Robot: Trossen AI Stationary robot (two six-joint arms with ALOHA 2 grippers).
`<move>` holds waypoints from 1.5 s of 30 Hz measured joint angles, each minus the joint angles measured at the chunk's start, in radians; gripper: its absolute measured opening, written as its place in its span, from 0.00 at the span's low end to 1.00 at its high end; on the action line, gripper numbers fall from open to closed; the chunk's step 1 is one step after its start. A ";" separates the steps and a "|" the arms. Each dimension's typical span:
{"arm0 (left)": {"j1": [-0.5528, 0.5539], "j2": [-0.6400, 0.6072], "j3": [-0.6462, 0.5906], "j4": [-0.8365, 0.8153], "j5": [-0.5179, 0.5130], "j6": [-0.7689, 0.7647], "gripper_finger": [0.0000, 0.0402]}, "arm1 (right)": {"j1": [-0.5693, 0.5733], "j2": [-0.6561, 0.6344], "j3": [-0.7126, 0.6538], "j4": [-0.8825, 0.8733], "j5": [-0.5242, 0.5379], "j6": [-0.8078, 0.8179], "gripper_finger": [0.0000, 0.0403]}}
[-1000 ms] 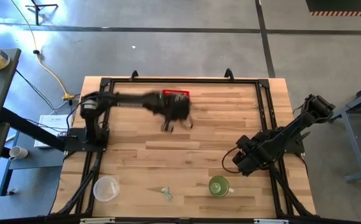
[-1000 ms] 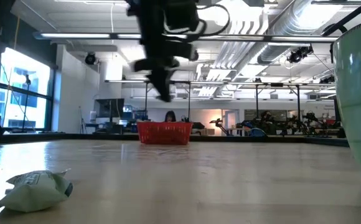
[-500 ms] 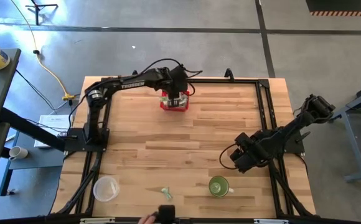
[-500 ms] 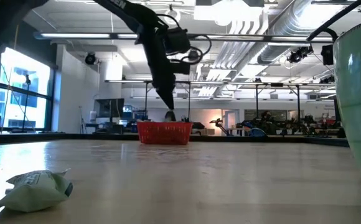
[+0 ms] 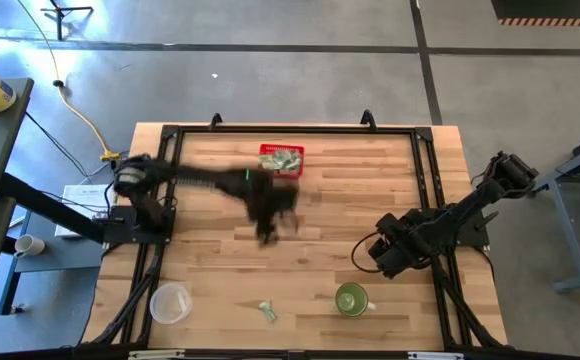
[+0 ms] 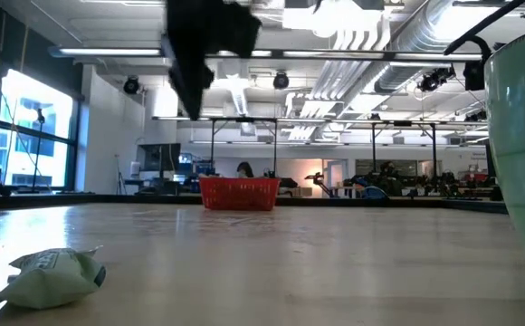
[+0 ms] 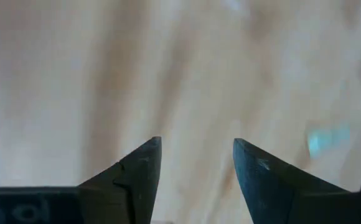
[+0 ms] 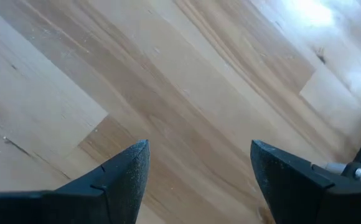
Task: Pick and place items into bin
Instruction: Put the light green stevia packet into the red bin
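The bin is a small red basket (image 5: 281,160) standing at the table's far middle, with several pale green-and-white items (image 5: 286,159) lying in it; it also shows in the low view (image 6: 239,193). One more crumpled item (image 5: 267,310) lies on the table near the front edge, large in the low view (image 6: 50,272). My left gripper (image 5: 268,214) is blurred above the table's middle, on the near side of the basket; its wrist view shows it open (image 7: 196,163) with only bare wood between the fingers. My right gripper (image 5: 383,256) waits open (image 8: 199,167) above the table's right half.
A round green cup (image 5: 351,299) stands near the front edge right of the middle and fills the right side of the low view (image 6: 520,136). A clear plastic cup (image 5: 170,303) stands at the front left. A black frame (image 5: 422,160) runs around the tabletop.
My left gripper swung fast toward the far edge until it hung over the red basket. It has since swung back toward the near edge and now stands over the table's middle. The basket has stayed in place.
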 joint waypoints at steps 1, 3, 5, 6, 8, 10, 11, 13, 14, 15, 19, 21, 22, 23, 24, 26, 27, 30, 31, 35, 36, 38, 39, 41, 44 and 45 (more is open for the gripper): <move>-0.069 -0.005 -0.022 0.014 -0.008 0.019 0.57 | 0.000 0.000 0.000 0.000 0.006 -0.012 0.67; -0.202 -0.006 -0.063 0.069 -0.057 0.123 0.56 | 0.000 0.000 0.000 0.000 0.012 -0.030 0.67; -0.329 -0.004 -0.118 0.149 -0.123 0.254 0.55 | 0.000 0.000 0.000 0.000 0.017 -0.051 0.67; -0.383 0.001 -0.142 0.208 -0.149 0.307 0.54 | 0.000 0.000 0.000 0.000 0.022 -0.063 0.67; -0.464 0.013 -0.191 0.345 -0.168 0.369 0.54 | 0.000 0.000 0.000 0.000 0.026 -0.074 0.67; -0.517 0.039 -0.221 0.471 -0.170 0.383 0.55 | 0.000 0.000 0.000 0.000 0.026 -0.080 0.67; -0.537 0.055 -0.226 0.540 -0.170 0.378 0.56 | 0.000 0.000 0.000 0.002 0.022 -0.080 0.67; -0.561 0.092 -0.225 0.632 -0.169 0.343 0.59 | 0.000 0.000 0.000 0.000 0.007 -0.080 0.67; -0.567 0.115 -0.218 0.658 -0.169 0.323 0.61 | 0.003 0.000 0.000 0.002 0.001 -0.084 0.67; -0.571 0.136 -0.211 0.677 -0.169 0.315 0.63 | 0.005 0.000 0.000 0.003 -0.004 -0.087 0.67; -0.569 0.209 -0.188 0.660 -0.173 0.319 0.69 | 0.025 0.000 0.000 0.001 -0.018 -0.088 0.67; -0.568 0.231 -0.188 0.654 -0.158 0.319 0.71 | 0.036 0.000 0.000 -0.002 -0.031 -0.087 0.67; -0.565 0.240 -0.187 0.654 -0.149 0.321 0.71 | 0.042 0.000 0.000 -0.003 -0.036 -0.087 0.67; -0.563 0.248 -0.187 0.642 -0.135 0.326 0.72 | 0.045 0.000 0.000 -0.003 -0.042 -0.086 0.67; -0.563 0.251 -0.185 0.635 -0.119 0.328 0.72 | 0.050 0.000 0.000 -0.004 -0.045 -0.086 0.67; -0.557 0.260 -0.182 0.623 -0.098 0.340 0.69 | 0.061 0.000 0.000 -0.008 -0.045 -0.086 0.67; -0.555 0.260 -0.182 0.616 -0.098 0.361 0.67 | 0.062 0.000 0.000 -0.008 -0.045 -0.086 0.67; -0.541 0.261 -0.181 0.590 -0.114 0.423 0.53 | 0.062 0.000 0.000 -0.016 -0.042 -0.085 0.67; -0.532 0.261 -0.181 0.582 -0.119 0.426 0.47 | 0.062 0.000 0.000 -0.021 -0.039 -0.086 0.67; -0.455 0.260 -0.181 0.515 -0.125 0.429 0.15 | 0.060 0.000 0.000 -0.041 -0.033 -0.084 0.67; -0.428 0.260 -0.178 0.484 -0.113 0.429 0.09 | 0.060 0.000 0.000 -0.050 -0.039 -0.084 0.67; -0.369 0.250 -0.157 0.377 -0.082 0.427 0.06 | 0.060 0.000 0.000 -0.072 -0.055 -0.083 0.67; -0.340 0.244 -0.144 0.311 -0.079 0.429 0.07 | 0.060 0.000 0.000 -0.082 -0.059 -0.077 0.67; -0.285 0.230 -0.113 0.184 -0.124 0.465 0.11 | 0.061 0.000 0.000 -0.105 -0.066 -0.053 0.67; -0.194 0.143 -0.031 0.077 -0.280 0.578 0.10 | 0.062 0.000 0.000 -0.118 -0.074 -0.026 0.67; -0.156 0.112 -0.009 0.048 -0.338 0.613 0.09 | 0.062 0.000 0.000 -0.116 -0.075 -0.017 0.67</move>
